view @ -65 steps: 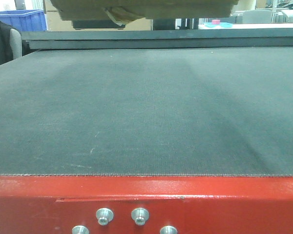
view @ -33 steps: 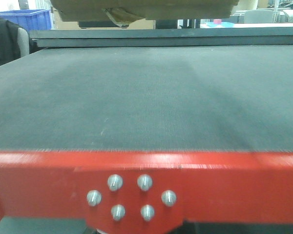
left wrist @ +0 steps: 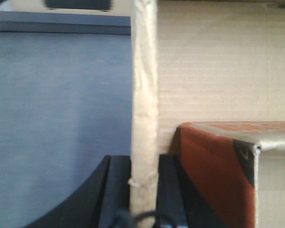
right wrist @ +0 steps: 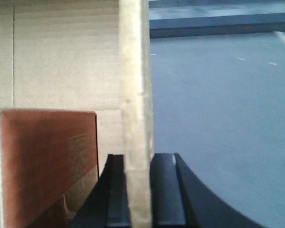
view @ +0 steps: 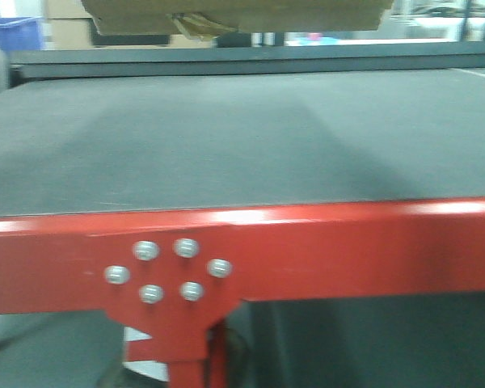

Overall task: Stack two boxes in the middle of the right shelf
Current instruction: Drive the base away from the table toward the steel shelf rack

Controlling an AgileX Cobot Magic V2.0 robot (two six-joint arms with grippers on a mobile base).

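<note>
Belt table (view: pixel 242 137) has receded; left hand (left wrist: pixel 144 166) and right hand (right wrist: pixel 138 164) clamp the box (view: pixel 242 14) walls.

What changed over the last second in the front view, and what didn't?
The view drew back from the belt table: its red edge rose in frame, baring bolts and a leg. The box stays at the top of the view, its walls pinched by the left gripper and right gripper.

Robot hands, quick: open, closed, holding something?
Left hand: closed on a wall of the cardboard box.
Right hand: closed on a wall of the cardboard box.
</note>
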